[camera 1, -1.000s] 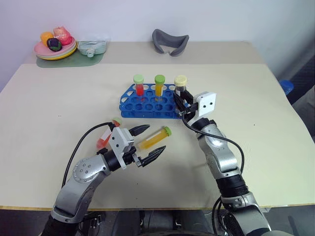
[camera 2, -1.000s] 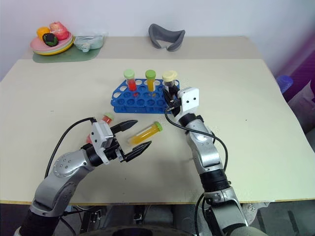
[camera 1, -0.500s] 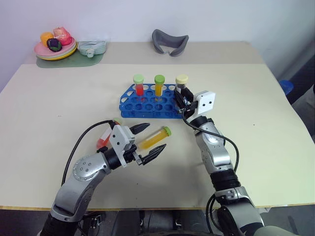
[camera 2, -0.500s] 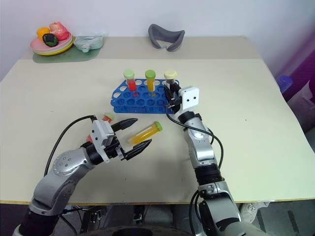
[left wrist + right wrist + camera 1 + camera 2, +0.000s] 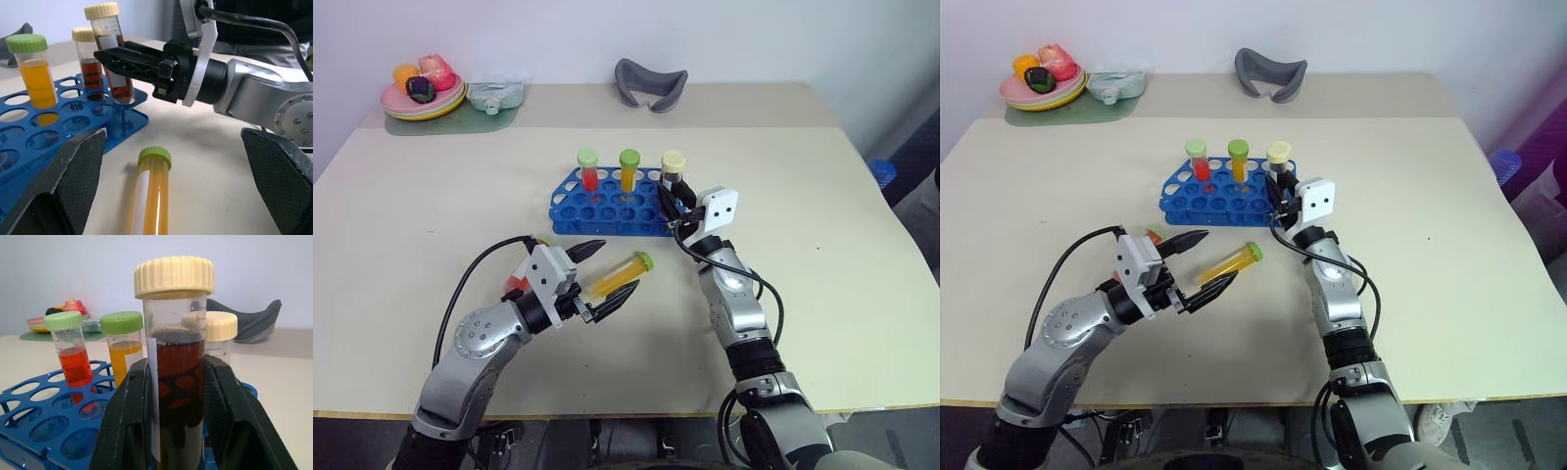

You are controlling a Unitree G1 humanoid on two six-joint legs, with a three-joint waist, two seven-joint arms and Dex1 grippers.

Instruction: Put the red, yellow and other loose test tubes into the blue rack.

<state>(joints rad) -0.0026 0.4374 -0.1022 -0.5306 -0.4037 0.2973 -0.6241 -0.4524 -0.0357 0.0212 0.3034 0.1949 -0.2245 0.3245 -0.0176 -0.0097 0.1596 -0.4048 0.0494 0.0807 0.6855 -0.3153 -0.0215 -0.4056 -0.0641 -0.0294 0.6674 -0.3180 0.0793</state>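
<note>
brown tube (image 5: 178,382) pinched by right end effector (image 5: 173,431); left end effector (image 5: 181,181) spread.

Beige table (image 5: 822,294) against pale lilac wall (image 5: 754,39); grey floor (image 5: 911,186) past right edge.

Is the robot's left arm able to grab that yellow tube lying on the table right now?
Probably yes. The left gripper is open, with one finger on each side of the yellow tube, which lies flat on the table with nothing over it. The right gripper is off by the blue rack, holding a brown tube.
</note>
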